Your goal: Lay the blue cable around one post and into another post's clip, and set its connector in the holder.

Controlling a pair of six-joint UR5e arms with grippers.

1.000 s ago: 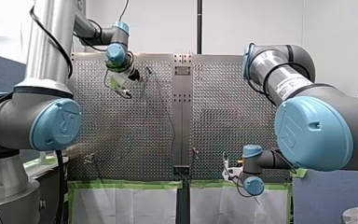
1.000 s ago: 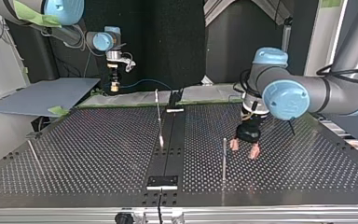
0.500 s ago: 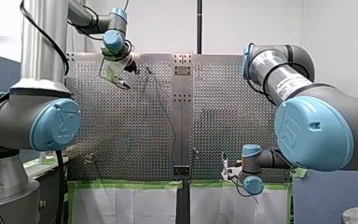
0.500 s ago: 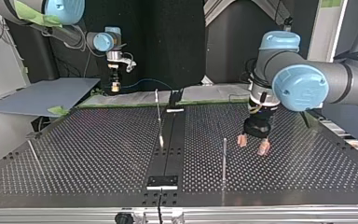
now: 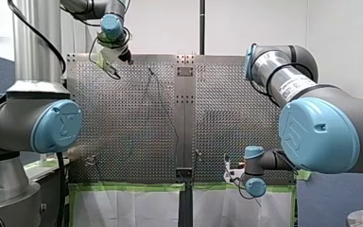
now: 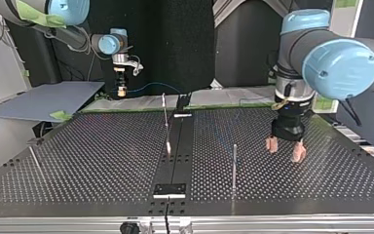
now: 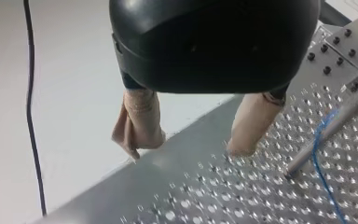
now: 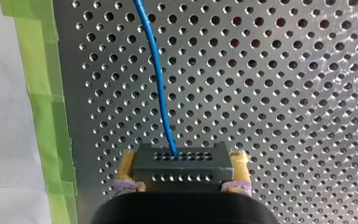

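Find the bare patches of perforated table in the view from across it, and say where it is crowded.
Widest bare patch: view's left, between the leaning post and the centre strip. Another: view's right, between the upright post and the edge of the table, though my left tool hangs over it. Crowded: the centre strip, with the tall post and near block.

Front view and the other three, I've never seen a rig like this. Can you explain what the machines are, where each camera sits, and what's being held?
These are two robot arms at a perforated metal table. The front view looks from behind the arms; the top view faces them from across the table; the other two cameras ride on the wrists. Thin metal posts stand on the table. My right gripper is shut on a black connector with a blue cable running out of it. My left gripper is open and holds nothing.
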